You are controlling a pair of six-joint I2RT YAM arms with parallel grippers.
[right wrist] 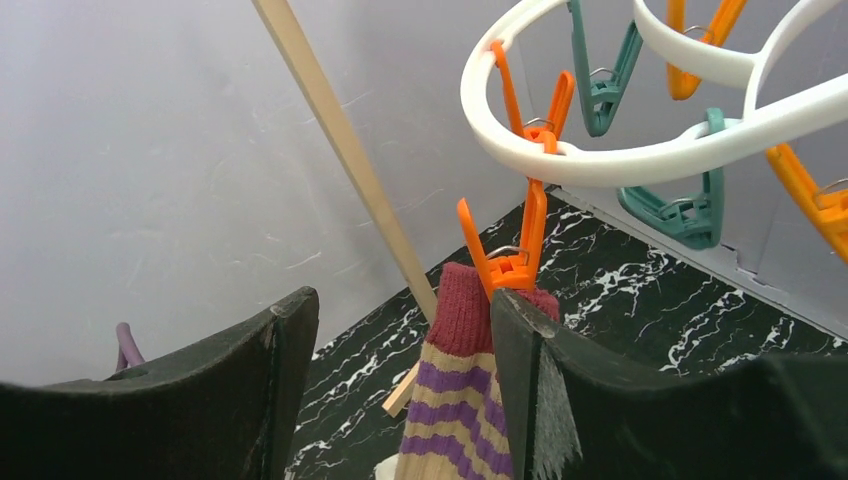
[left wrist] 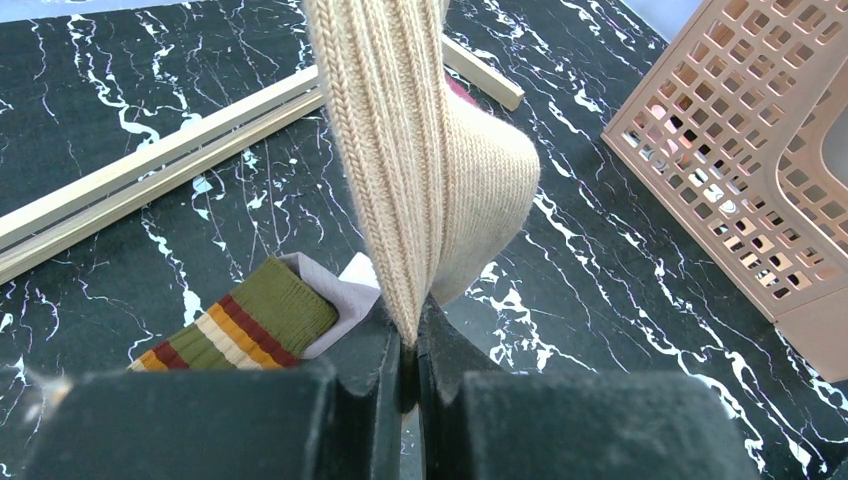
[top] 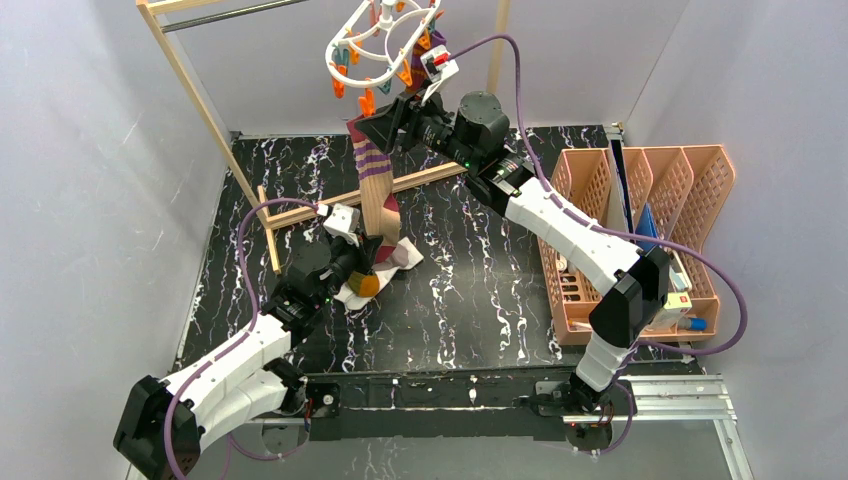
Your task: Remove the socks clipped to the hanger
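Hanger (top: 385, 40) hangs high at the back of the worktop (top: 480, 290), from the wooden rack (top: 200, 100). Its white rings carry orange and teal pegs.

At least two socks are on it, one with a maroon cuff, purple bands, tan ribbed leg. An orange peg (right wrist: 505, 260) bites the cuff. The sock runs down taut to the left gripper (top: 362, 262).

Left gripper: closed on the sock's lower end. In the left wrist view the tan knit is pinched right between the fingertips (left wrist: 410, 350).

Right gripper (right wrist: 400, 300): wide open, raised to the cuff just under the peg. The cuff sits between the jaws, closer to the one on the right of the wrist view. Contact cannot be told.

Loose socks lie on the worktop beneath the left gripper: a white one (top: 400, 255) and an olive one with maroon, cream and orange stripes (left wrist: 250, 325).

A peach lattice organiser (top: 640, 230) stands at the right edge.
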